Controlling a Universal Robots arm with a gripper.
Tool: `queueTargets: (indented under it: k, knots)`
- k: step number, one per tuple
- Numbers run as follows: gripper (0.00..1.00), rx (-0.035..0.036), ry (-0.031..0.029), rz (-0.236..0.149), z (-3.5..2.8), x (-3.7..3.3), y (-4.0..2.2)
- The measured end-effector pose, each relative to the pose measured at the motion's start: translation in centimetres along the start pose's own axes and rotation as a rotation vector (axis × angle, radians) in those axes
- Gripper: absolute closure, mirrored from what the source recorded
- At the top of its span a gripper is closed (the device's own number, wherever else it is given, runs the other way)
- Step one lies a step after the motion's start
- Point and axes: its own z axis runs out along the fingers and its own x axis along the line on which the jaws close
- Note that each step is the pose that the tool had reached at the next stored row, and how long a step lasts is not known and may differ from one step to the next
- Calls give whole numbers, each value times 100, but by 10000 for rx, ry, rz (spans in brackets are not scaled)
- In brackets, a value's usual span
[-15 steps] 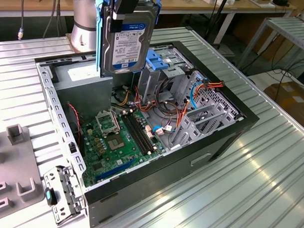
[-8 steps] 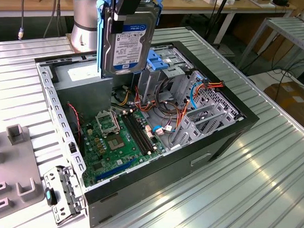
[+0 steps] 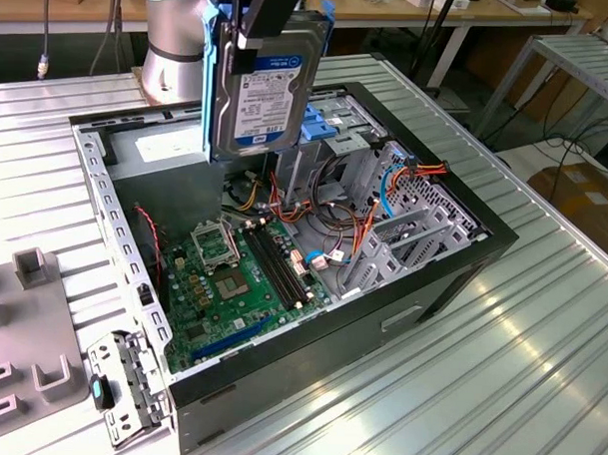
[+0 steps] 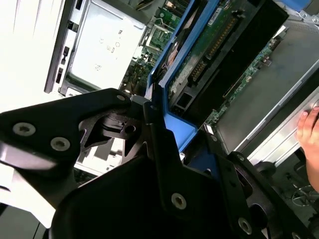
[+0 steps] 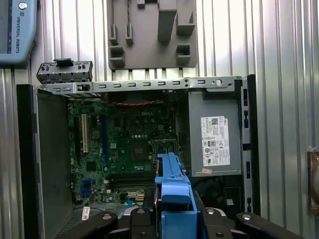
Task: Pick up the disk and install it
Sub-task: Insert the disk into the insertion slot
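Observation:
The disk (image 3: 261, 81), a silver-grey hard drive with blue side rails and a white-and-blue label, hangs upright above the back of the open computer case (image 3: 452, 283). My gripper (image 3: 261, 16) is shut on its upper end. In the second wrist view the black fingers (image 4: 154, 129) clamp the blue rail of the disk (image 4: 219, 35), whose green circuit board faces the camera. In the first wrist view the disk's blue rail (image 5: 172, 191) sits between the gripper's fingers (image 5: 149, 221), above the motherboard (image 5: 129, 144).
Inside the case stand a grey drive cage with a blue latch (image 3: 322, 128), bundles of cables (image 3: 334, 224) and a power supply (image 5: 214, 139). A grey fixture plate (image 3: 20, 347) and a loose metal bracket (image 3: 129, 381) lie on the exterior view's left. A person's hand (image 4: 309, 129) shows in the second wrist view.

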Motion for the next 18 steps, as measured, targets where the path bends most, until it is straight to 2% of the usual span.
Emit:
queueTargets:
  k: [2, 3, 9, 14, 18]
  knots:
    - [63, -2, 0, 0, 0, 26, -11]
    - [63, -5, -2, 0, 1, 67, -26]
    - [63, -15, -18, -1, 3, 191, -82]
    - [63, -16, -19, 0, 5, 248, -130]
    - [63, -17, -18, -1, 10, 297, -138]
